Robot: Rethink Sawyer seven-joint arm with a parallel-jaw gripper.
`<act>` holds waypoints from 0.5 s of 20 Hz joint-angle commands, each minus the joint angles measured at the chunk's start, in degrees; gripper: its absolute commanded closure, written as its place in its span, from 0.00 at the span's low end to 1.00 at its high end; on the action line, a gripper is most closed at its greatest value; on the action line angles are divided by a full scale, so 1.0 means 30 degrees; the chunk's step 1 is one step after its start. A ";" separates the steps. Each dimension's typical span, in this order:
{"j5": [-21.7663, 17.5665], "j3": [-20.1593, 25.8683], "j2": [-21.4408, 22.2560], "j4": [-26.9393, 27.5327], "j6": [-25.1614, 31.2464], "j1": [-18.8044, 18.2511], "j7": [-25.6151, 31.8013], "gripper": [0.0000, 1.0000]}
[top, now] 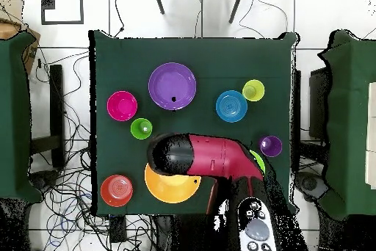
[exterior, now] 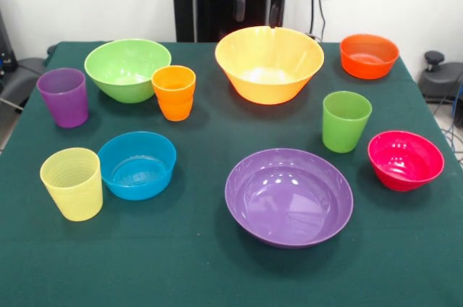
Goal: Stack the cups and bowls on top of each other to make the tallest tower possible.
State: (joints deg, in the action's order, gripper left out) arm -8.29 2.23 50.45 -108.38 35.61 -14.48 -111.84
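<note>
Nothing's stacked yet. My gripper [exterior: 256,9] hangs with fingers apart, empty, just above the orange-yellow bowl [exterior: 269,64]. I'd leave that as base and grab the purple bowl [exterior: 289,196] by its rim.

Bright, even light; bowls [exterior: 289,196] perhaps glare slightly.

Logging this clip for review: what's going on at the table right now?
Nothing is stacked yet. The six bowls and four cups all sit apart on the green table. The robot's hand hangs open and empty above the large orange-yellow bowl at the far side. The purple bowl lies alone near the front.
</note>
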 commanded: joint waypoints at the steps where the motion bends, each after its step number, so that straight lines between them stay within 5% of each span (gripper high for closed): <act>1: -0.2584 0.1626 -0.1812 -0.0337 -0.2025 0.0529 0.1169 0.00; 10: -0.2812 0.2373 -0.2579 0.0053 -0.1663 0.0725 0.1121 0.00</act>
State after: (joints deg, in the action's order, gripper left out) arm -12.46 2.90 47.66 -108.36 34.19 -12.72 -111.84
